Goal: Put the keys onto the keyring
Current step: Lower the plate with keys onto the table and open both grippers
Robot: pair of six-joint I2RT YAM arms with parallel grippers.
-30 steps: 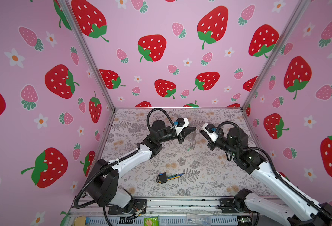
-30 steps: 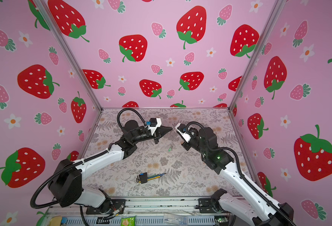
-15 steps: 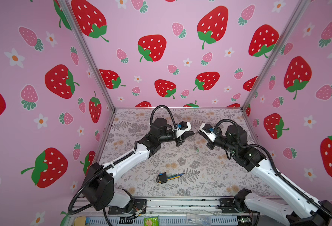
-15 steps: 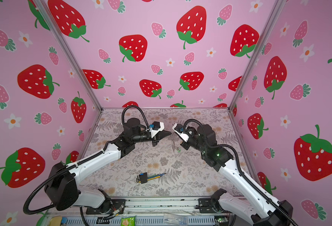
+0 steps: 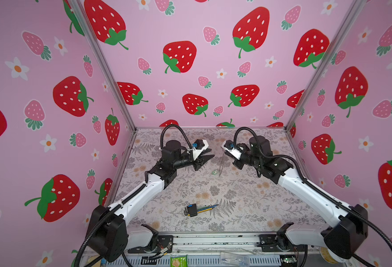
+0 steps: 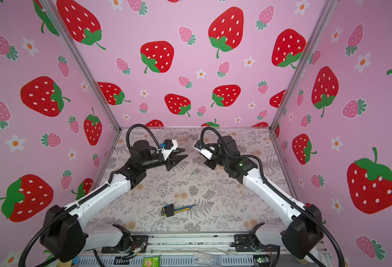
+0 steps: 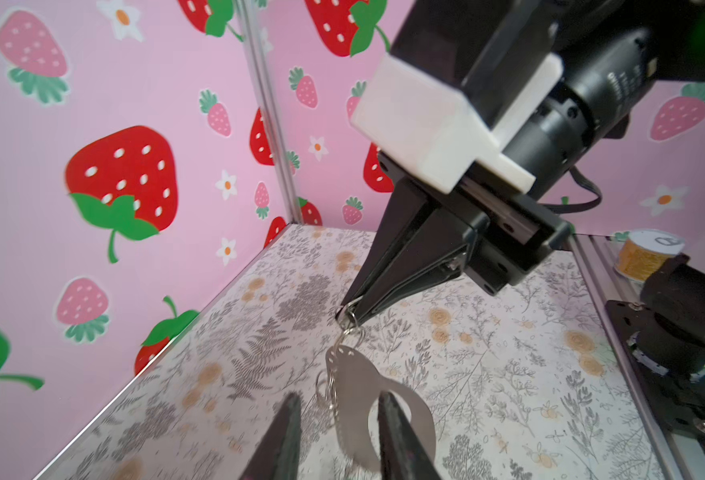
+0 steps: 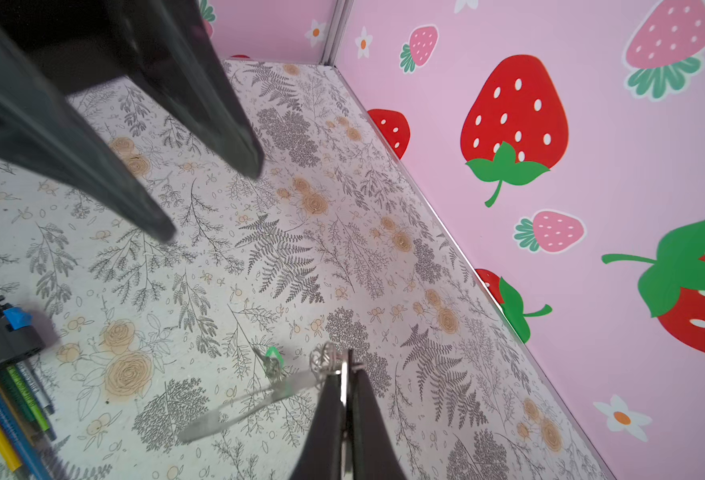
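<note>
Floral mat (image 5: 236, 196): right hand (image 7: 348, 311) pinches dangling keyring (image 7: 359, 386); left hand (image 8: 211, 203) parted beside it; green-tagged key (image 8: 273, 357) hanging from keyring; hex wrenches (image 5: 198, 209) apart.

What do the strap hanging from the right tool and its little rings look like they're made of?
The keyring strap looks like thin metal or plastic, which I cannot tell: flat, matte, grey-brown, with small holes along its edge. The rings look like bare metal wire: thin, silvery, catching light.

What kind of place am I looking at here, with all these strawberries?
Probably a small robot test booth: strawberry-print panels box in a floral-patterned tabletop, and two arms are mounted on a metal rail at its front.
</note>
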